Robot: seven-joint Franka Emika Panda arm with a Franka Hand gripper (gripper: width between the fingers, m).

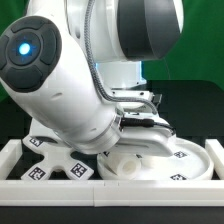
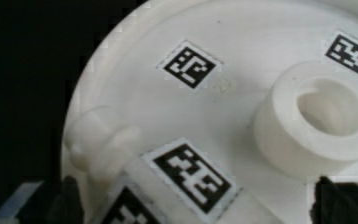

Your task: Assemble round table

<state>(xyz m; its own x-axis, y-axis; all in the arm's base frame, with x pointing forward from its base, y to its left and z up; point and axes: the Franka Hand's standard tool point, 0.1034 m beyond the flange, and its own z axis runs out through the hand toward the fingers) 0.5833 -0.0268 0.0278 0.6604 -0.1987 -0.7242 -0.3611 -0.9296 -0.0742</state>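
The large round disc [image 1: 160, 158] lies flat at the front right of the exterior view. In the wrist view the disc [image 2: 176, 110] fills the picture, with several tags and a raised round hub [image 2: 309, 120] whose hole is empty. My gripper [image 2: 197, 205] hangs close over the disc's face with its fingers [image 2: 51, 200] wide apart, open, a tagged white surface [image 2: 194, 175] between them. In the exterior view the gripper [image 1: 140, 135] is mostly hidden by the arm. The X-shaped cross base [image 1: 55, 168] lies at the front left. The leg lies on the disc.
A low white wall [image 1: 110, 184] runs along the front of the black table and up its right side [image 1: 214, 150]. The disc sits close to that corner. The arm's big white body [image 1: 70, 80] blocks much of the exterior view.
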